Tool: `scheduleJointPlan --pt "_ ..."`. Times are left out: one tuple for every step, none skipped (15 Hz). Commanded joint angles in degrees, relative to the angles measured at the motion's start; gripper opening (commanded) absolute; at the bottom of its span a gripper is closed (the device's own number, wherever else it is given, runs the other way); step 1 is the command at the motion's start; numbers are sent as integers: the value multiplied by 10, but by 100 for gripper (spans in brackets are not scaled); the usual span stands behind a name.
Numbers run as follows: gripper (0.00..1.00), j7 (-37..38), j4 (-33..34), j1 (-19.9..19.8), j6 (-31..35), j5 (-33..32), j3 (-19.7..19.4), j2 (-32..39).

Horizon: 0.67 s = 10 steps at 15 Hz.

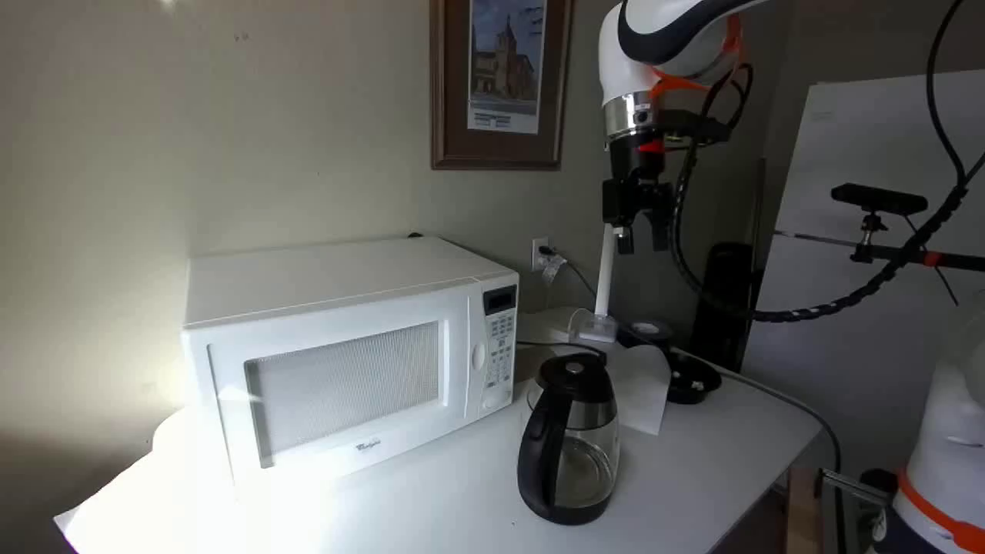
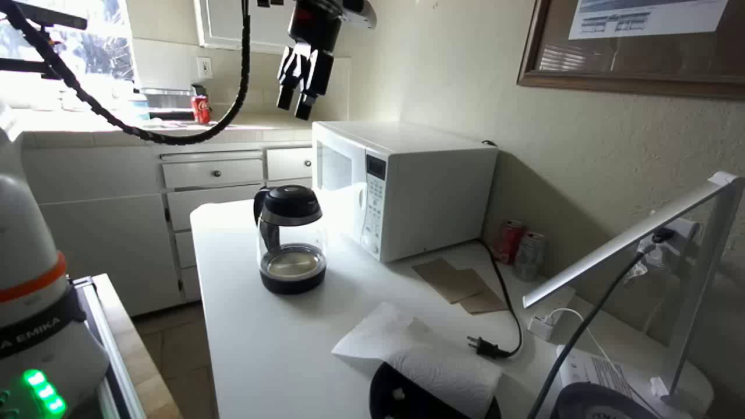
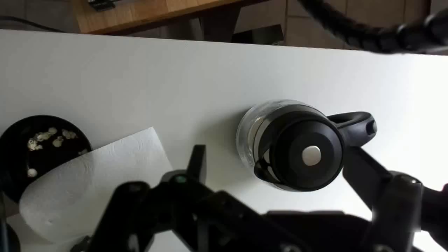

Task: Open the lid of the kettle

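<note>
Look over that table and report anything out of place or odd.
Two things look odd: a black plug lies loose on the table rather than plugged in, and a white paper towel sprawls partly over the black bowl, as if dropped there. The kettle stands upright, lid on.

Glass kettle point(image 1: 573, 442), upright; black lid point(image 3: 308, 154), closed

Kettle point(image 3: 276, 129), upright on white surface point(image 3: 157, 80), between three and four o'clock of centre; black lid point(image 3: 297, 171) on, silver button point(image 3: 311, 155); handle point(image 3: 358, 130) toward two o'clock.
Gripper point(image 3: 275, 159), six o'clock, fingers point(image 3: 197, 162) well apart, kettle seen between them.
White paper towel point(image 3: 101, 182), eight o'clock, lapping over dark bowl point(image 3: 14, 157) of pale bits point(image 3: 33, 144), nine o'clock.
Wooden tabletop point(image 3: 147, 15), eleven o'clock.
Black cable point(image 3: 367, 37), two o'clock.
</note>
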Motion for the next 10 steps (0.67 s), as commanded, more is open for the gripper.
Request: scheduleJointPlan --pt "100 -1 1 -3 -1 1 3 1" --pt "100 -1 1 -3 -1 1 3 1" --pt "100 -1 1 -3 -1 1 3 1" --pt "100 -1 1 -3 -1 1 3 1" --pt "100 -1 1 -3 -1 1 3 1" --pt "100 -1 1 -3 -1 1 3 1" --pt "100 -1 1 -3 -1 1 3 1" --pt "100 -1 1 -3 -1 1 3 1" --pt "100 -6 -2 2 -2 -3 8 9" --pt "100 -8 -7 7 4 -8 16 15"
